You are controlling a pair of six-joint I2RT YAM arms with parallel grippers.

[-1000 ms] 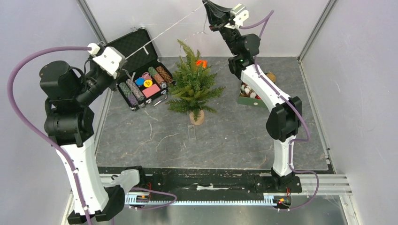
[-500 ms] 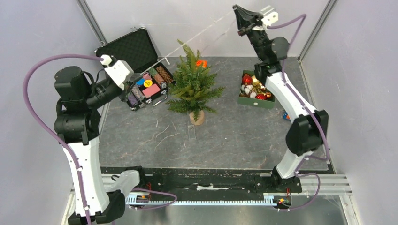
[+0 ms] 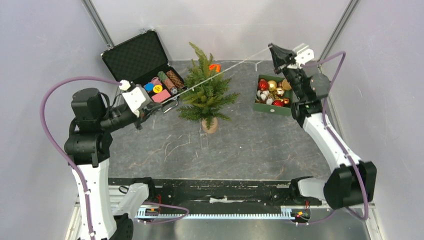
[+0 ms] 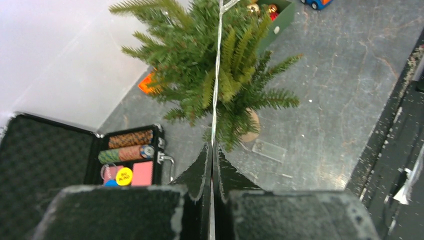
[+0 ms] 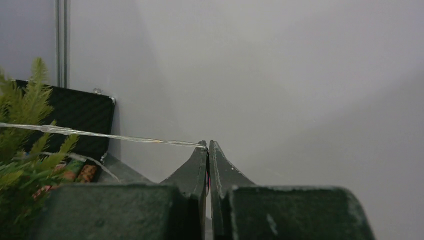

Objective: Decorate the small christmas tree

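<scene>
An open black briefcase (image 3: 132,55) holds poker chips (image 3: 167,80); a green box (image 3: 272,108) holds baubles (image 3: 272,90).

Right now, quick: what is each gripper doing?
Left gripper: closed on one end of the thin silver wire.
Right gripper: closed on the wire's other end.

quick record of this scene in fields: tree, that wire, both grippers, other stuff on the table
tree: small green artificial fir on a tan wooden stump base, upright, mid-table
wire: thin silvery strand, stretched straight between the two grippers, passing over the fir
left gripper: shut on the strand
right gripper: shut on the strand's other end
ornaments: green box of red and gold baubles, right of the fir
case: open black briefcase, left of the fir
</scene>
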